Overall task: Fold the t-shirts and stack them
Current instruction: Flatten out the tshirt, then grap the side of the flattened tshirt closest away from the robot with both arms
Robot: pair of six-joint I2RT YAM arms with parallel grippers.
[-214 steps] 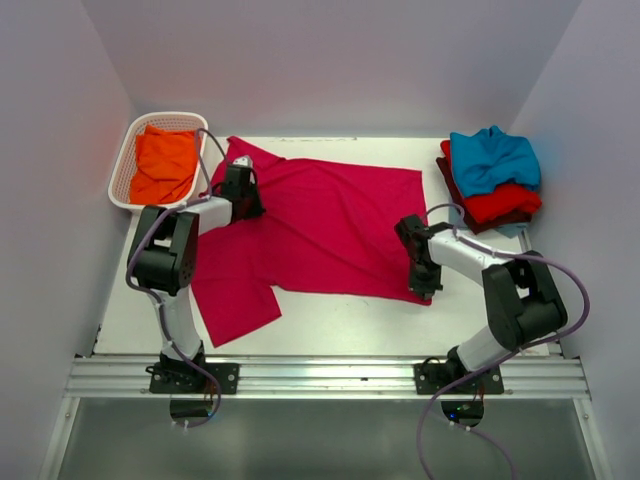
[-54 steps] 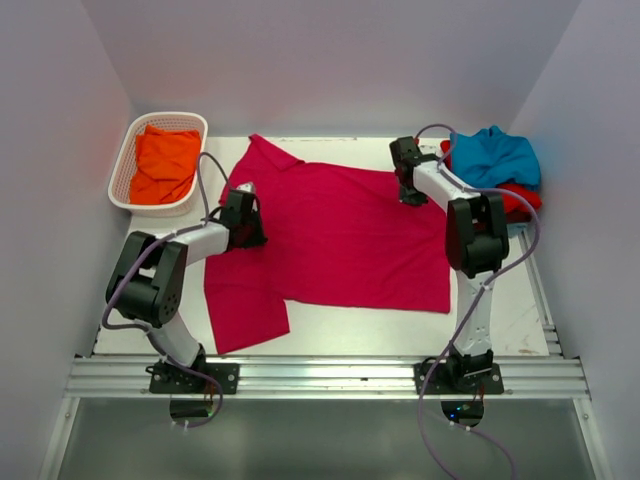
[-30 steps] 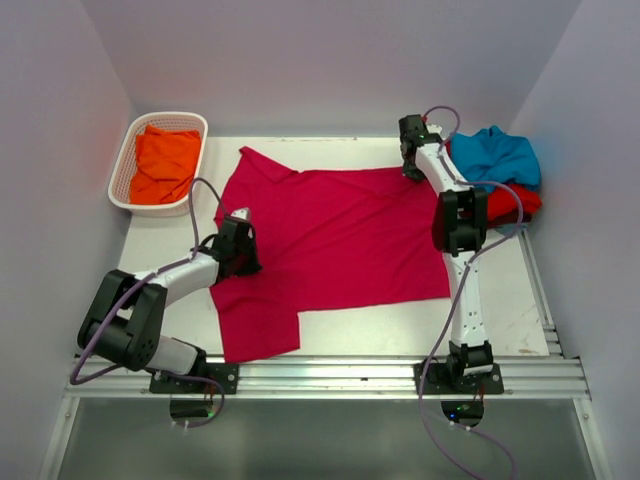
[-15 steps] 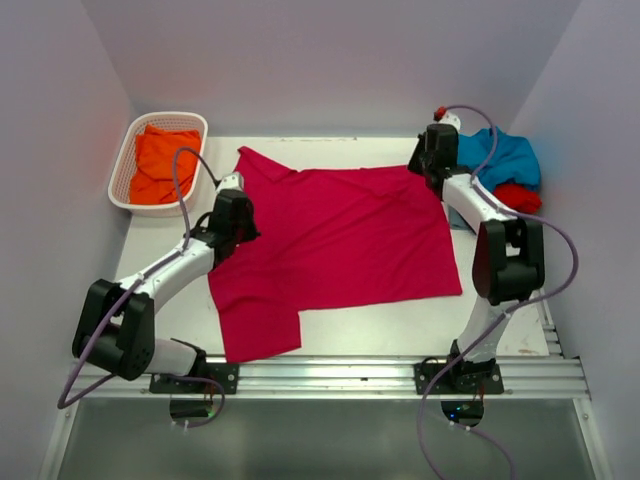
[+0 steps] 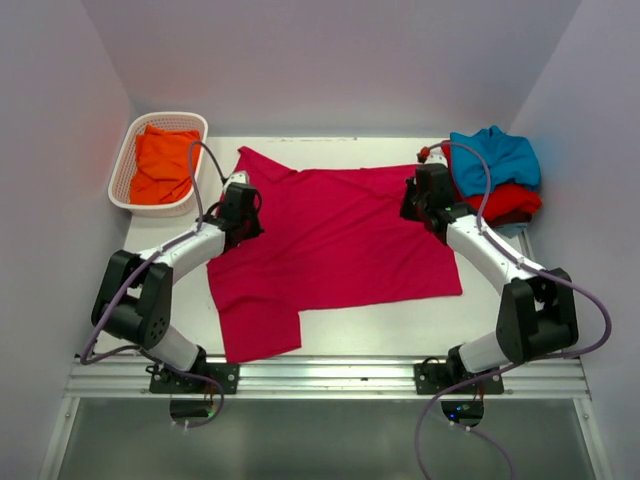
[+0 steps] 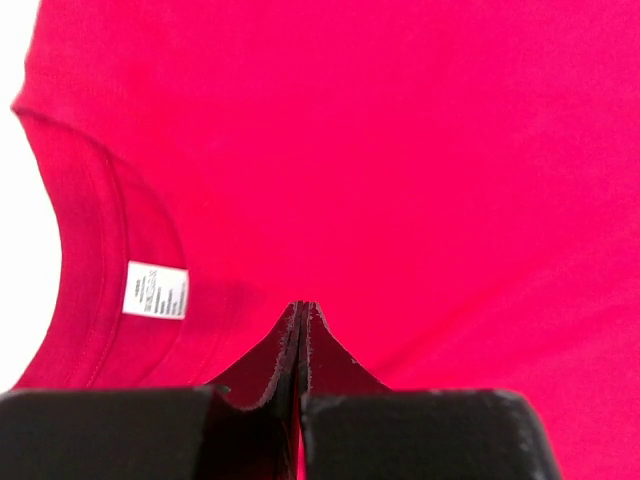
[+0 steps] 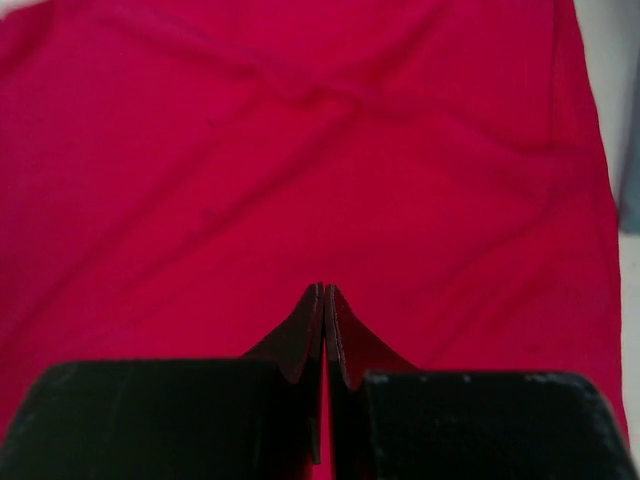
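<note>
The left pincer [image 6: 302,305] is fully closed, tips pressed together with no cloth seen between them, poised low over the pink shirt [image 5: 340,240] by its collar; the white label [image 6: 155,290] lies just left of the tips. The right pincer [image 7: 323,288] is likewise closed and empty as far as shows, over the same shirt near its far right corner. The shirt lies spread flat between and beneath both. Right of the right pincer, a teal shirt [image 5: 495,158] sits on a red shirt [image 5: 505,203]. Left of the left pincer, an orange shirt [image 5: 165,165] fills a basket [image 5: 128,140].
</note>
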